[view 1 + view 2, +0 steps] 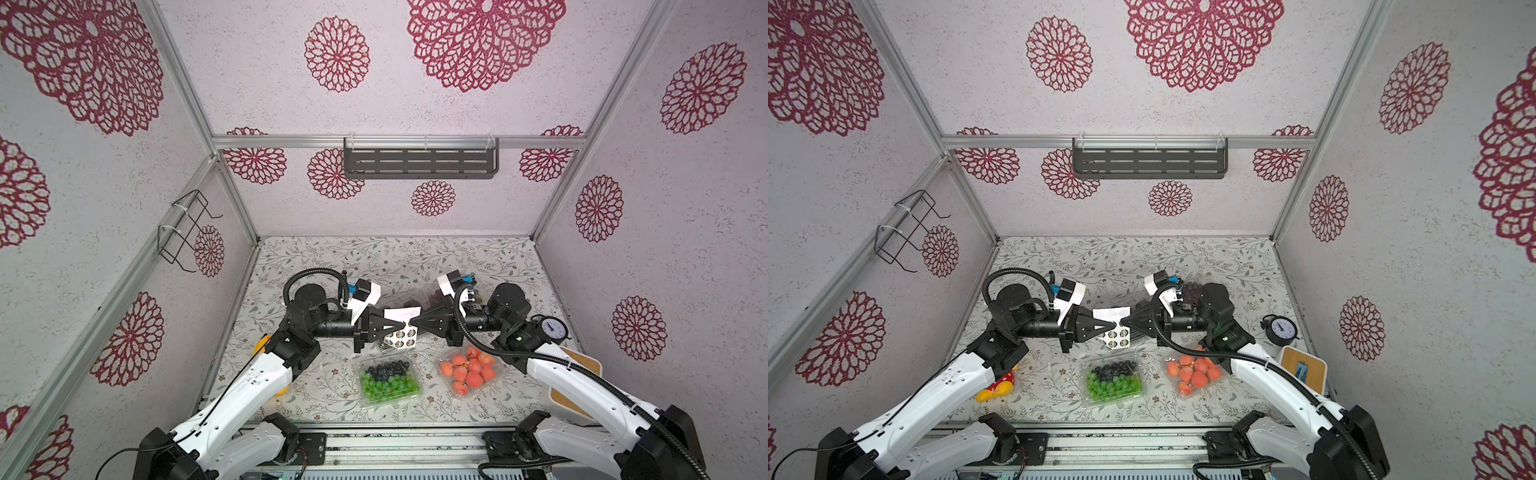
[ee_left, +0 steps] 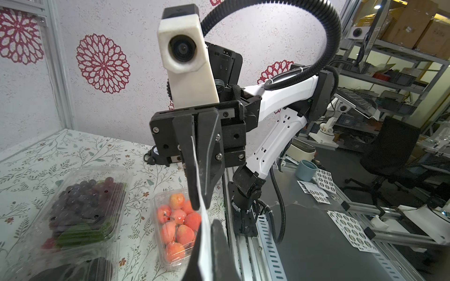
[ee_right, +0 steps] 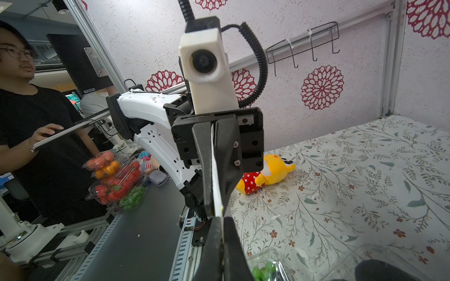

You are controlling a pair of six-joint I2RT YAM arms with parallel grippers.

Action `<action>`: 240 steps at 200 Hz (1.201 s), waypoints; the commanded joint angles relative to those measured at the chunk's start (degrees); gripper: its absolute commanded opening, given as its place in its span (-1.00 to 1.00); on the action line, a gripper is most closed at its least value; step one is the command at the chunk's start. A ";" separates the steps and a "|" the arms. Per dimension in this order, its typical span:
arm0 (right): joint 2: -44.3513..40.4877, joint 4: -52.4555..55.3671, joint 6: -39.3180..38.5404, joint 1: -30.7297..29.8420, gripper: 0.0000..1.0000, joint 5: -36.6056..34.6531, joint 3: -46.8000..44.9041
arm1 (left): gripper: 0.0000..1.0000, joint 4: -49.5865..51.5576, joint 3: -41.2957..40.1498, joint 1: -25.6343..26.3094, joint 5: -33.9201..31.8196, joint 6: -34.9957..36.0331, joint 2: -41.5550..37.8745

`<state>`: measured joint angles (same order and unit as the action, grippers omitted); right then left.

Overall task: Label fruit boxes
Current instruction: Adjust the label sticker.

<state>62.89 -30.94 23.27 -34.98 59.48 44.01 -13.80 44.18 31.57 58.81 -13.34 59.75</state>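
Horizontally, left claw (image 1: 403, 328) and right claw (image 1: 412, 325) meet tip-to-tip, pinching sticker sheet (image 1: 400, 338).

Green-and-blue fruit box (image 1: 388, 380) and orange-red fruit box (image 1: 468, 371) are showing clear, thin, glossy plastic, catching glare. Sticker sheet (image 1: 394, 314) is looking like white matt paper. Table cover (image 1: 490, 266) is reading matt, with a printed pattern. Walls (image 1: 249, 75) are showing a rough, grainy finish. Frame rail (image 1: 291, 141) is looking like brushed metal. Wrist camera housing (image 2: 187, 60) is showing matt, grainy white plastic; arm shell (image 1: 257, 374) is showing smooth white plastic. Plush toy (image 3: 275, 170) is looking like soft cloth.
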 commanded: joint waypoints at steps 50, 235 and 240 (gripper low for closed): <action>-1.17 -3.92 0.77 -0.09 -1.00 4.11 1.00 | -1.00 -1.01 0.58 0.18 4.54 0.36 2.16; -3.44 -0.25 -1.94 0.31 -1.00 2.94 -0.29 | -1.00 -2.85 0.70 0.08 9.12 -0.45 2.02; -3.35 -0.75 -1.63 0.27 -0.99 2.81 -0.36 | -1.00 -3.21 0.66 0.15 9.55 -0.50 2.05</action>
<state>61.58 -30.50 23.31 -34.92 63.37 43.13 -16.84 44.42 31.57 66.50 -14.39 62.39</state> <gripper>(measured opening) 0.045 0.039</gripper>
